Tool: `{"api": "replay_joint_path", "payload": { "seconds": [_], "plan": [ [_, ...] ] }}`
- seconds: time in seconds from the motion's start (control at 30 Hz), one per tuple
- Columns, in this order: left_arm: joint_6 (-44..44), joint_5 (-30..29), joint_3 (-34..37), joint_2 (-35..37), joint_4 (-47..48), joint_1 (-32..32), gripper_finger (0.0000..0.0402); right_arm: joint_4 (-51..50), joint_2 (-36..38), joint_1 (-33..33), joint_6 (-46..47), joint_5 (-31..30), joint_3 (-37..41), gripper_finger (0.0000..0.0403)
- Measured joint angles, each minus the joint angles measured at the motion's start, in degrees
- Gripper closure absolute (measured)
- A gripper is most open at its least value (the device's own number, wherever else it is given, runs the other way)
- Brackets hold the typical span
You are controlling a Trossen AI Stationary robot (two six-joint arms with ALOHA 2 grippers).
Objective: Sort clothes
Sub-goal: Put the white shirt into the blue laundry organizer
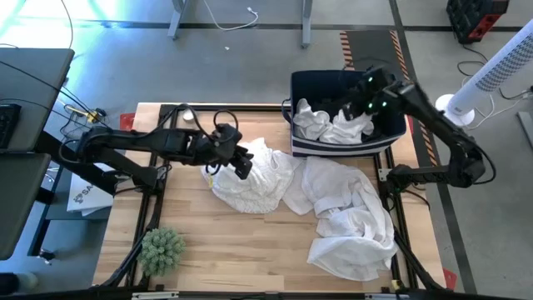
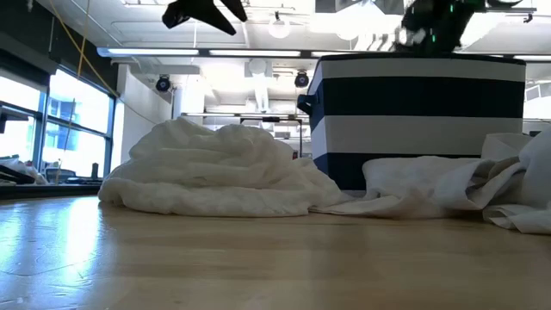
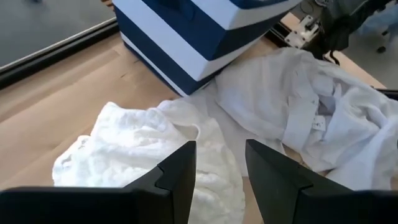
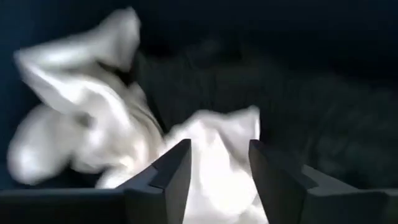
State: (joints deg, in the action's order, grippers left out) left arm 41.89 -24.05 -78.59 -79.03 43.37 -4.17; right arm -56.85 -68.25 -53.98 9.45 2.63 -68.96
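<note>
A crumpled white garment [image 1: 250, 179] lies on the wooden table, left of a striped navy bin [image 1: 341, 147]. My left gripper [image 3: 221, 146] hovers part open high above this garment [image 3: 124, 149], with nothing between its fingers. A second, larger white garment [image 1: 350, 212] is spread over the table's right half, its edge against the foot of the bin. Inside the bin rest white clothes [image 1: 333, 125]. My right gripper [image 4: 219, 144] stands part open over these clothes [image 4: 93, 124], pointing down into the bin. In the blurred right wrist view I see no hold on them.
A green spiky plant [image 1: 162, 250] stands near the table's front left corner. Bare wood [image 1: 241, 242] lies between the plant and the larger garment. The bin [image 2: 413, 112] stands tall at the far right. A white fan [image 1: 491, 79] is beyond the table's right edge.
</note>
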Motion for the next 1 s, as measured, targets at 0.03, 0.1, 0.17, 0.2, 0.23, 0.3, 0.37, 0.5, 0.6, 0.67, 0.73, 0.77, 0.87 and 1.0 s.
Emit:
{"api": "replay_joint_path", "payload": {
  "seconds": [0.03,0.1,0.17,0.2,0.23,0.3,0.37,0.5,0.6,0.67,0.73,0.77,0.87,1.0],
  "plan": [
    [0.0,0.05,0.0,-0.11,-0.03,-0.02,0.0266,-1.18,0.0,0.04,-0.01,0.0,-2.72,0.0238],
    [-0.06,0.47,0.02,-0.31,-0.07,0.03,0.0266,-4.33,0.05,0.73,0.17,0.74,-8.02,0.0222],
    [-0.84,0.48,0.02,-0.32,-0.17,0.02,0.0266,-6.08,0.54,2.19,-0.29,4.61,-12.61,0.0208],
    [-1.53,0.48,0.02,-0.34,-0.1,0.02,0.0266,-6.56,1.18,3.23,-0.63,7.75,-14.55,0.0202],
    [-2.18,0.51,0.02,-0.35,-0.14,0.02,0.0266,-6.65,1.99,4.62,-0.71,11.4,-16.02,0.0199],
    [-3.71,0.54,0.02,-0.32,-0.2,0.02,0.0266,-6.38,3.89,8.15,0.28,18.62,-17.77,0.0196],
    [-5.31,0.54,0.02,-0.33,-0.28,0.02,0.0266,-6.82,6.04,12.97,2.56,22.89,-18.04,0.0197],
    [-8.54,0.55,0.02,-0.32,-0.35,0.02,0.0266,-9.56,10.97,26.94,8.3,24.21,-15.41,0.0197],
    [-11.47,0.55,0.02,-0.32,-0.37,0.02,0.0266,-10.47,13.19,38.89,15.99,21.8,-11.38,0.0197],
    [-12.88,0.54,0.02,-0.32,-0.38,0.02,0.0266,-9.43,13.64,46.77,18.88,20.27,-8.15,0.0197],
    [-14.03,0.55,0.02,-0.32,-0.36,0.02,0.0266,-7.27,13.22,54.3,18.8,19.77,-4.93,0.0197],
    [-14.4,0.54,0.02,-0.32,-0.34,0.02,0.0266,-5.86,12.69,57.61,18.68,19.63,-3.24,0.0197],
    [-14.55,0.55,0.02,-0.32,-0.34,0.02,0.0266,-2.49,10.46,64.98,17.28,18.58,1.64,0.0197],
    [-14.53,1.12,0.02,-0.32,-0.28,0.04,0.0266,-0.33,5.75,70.78,13.27,15.16,7.77,0.0196]
  ]
}}
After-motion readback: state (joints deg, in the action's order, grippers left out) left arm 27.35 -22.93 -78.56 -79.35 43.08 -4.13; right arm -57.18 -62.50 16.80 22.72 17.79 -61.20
